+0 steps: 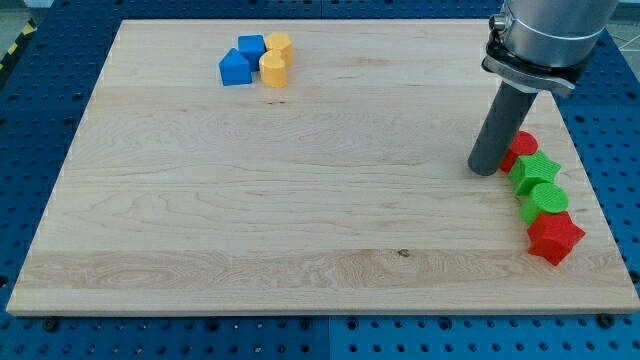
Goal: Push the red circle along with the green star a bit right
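Observation:
The red circle (522, 147) lies near the board's right edge, partly hidden behind my rod. The green star (535, 171) sits just below it, touching it. My tip (485, 168) rests on the board right against the red circle's left side and just left of the green star. Below the star a green round block (546, 200) and a red star (554, 237) continue the same column.
A cluster of two blue blocks (236, 67) (251, 47) and two yellow blocks (274, 70) (279, 46) sits at the view's top left. The wooden board (300, 200) ends close to the right of the column, with a blue perforated table beyond.

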